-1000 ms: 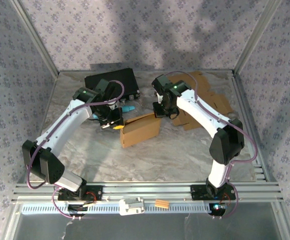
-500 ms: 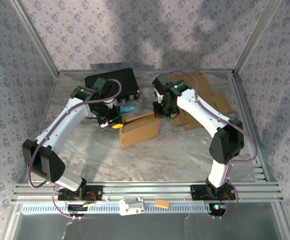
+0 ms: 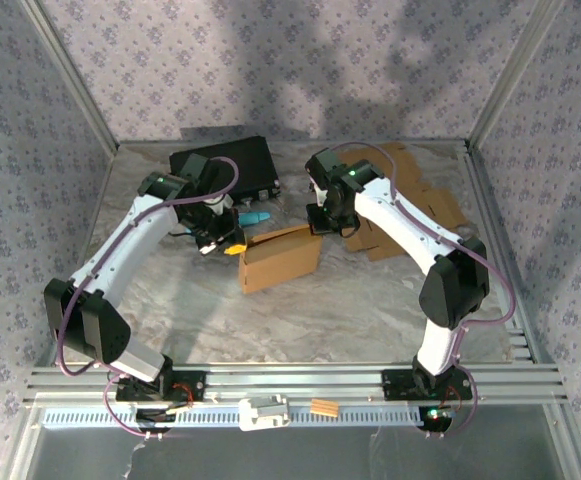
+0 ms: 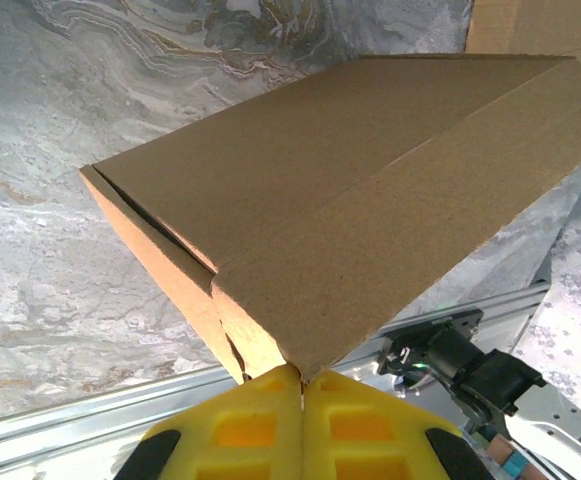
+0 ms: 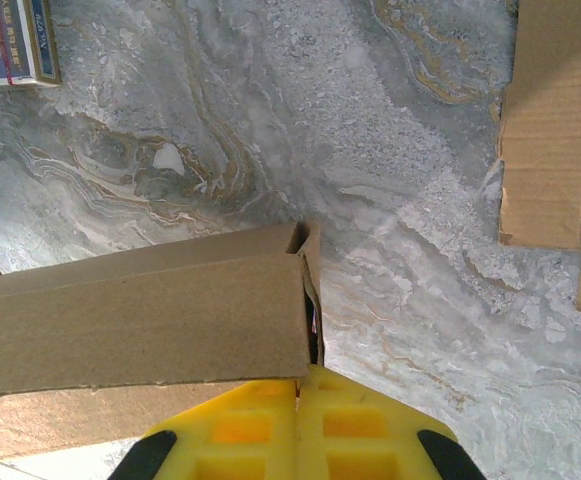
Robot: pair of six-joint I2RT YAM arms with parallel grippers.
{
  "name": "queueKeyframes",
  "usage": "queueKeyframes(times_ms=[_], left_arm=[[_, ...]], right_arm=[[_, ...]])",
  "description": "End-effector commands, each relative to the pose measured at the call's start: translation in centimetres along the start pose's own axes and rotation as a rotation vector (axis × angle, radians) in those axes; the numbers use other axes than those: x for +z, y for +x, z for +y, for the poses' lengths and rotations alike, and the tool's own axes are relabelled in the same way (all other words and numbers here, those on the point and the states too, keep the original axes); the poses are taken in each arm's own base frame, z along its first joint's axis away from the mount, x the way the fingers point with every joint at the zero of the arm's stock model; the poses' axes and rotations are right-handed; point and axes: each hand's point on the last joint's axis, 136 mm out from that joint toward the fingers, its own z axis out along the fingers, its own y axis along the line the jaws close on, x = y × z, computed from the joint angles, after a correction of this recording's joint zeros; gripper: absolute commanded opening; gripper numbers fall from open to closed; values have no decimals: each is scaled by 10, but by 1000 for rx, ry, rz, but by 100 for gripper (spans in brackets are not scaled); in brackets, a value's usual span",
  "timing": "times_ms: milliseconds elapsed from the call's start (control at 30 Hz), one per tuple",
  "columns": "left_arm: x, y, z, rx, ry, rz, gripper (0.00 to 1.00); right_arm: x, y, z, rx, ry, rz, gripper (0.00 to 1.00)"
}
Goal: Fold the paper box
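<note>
The paper box (image 3: 281,260) is a long brown cardboard carton lying across the middle of the marble table, its flaps folded in. My left gripper (image 3: 229,247) is shut, and its yellow fingertips press against the box's left corner. In the left wrist view the box (image 4: 350,190) slopes away from that shut gripper (image 4: 301,372), its corner right at the tips. My right gripper (image 3: 321,224) is shut at the box's right end. In the right wrist view the tips of this gripper (image 5: 300,378) touch the end of the box (image 5: 140,320), where a flap stands slightly ajar.
A black case (image 3: 222,160) lies at the back left, with a small teal object (image 3: 257,217) in front of it. Flat cardboard blanks (image 3: 420,205) are spread at the back right, near the right wrist (image 5: 555,130). An aluminium rail (image 3: 290,380) runs along the near edge.
My left wrist has turned a little while staying against the box's corner. The box and the right arm have hardly moved.
</note>
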Motion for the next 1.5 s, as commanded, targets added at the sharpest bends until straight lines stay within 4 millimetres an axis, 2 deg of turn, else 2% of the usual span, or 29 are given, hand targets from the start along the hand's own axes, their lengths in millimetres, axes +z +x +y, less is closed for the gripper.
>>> queueKeyframes(times_ms=[0, 300, 467, 633, 967, 1467], left_arm=[[0, -1, -30, 41, 145, 31, 0], [6, 6, -20, 25, 141, 62, 0], [11, 6, -14, 9, 146, 53, 0], [8, 3, -17, 19, 144, 39, 0], [15, 8, -11, 20, 122, 29, 0], [28, 15, 0, 96, 92, -22, 0]], right_arm=[[-7, 4, 31, -22, -134, 36, 0], [-7, -1, 35, -52, -159, 46, 0], [1, 8, 36, -63, -148, 57, 0], [2, 13, 31, -66, -122, 50, 0], [7, 20, 18, -82, -81, 47, 0], [5, 19, 15, -75, -89, 45, 0]])
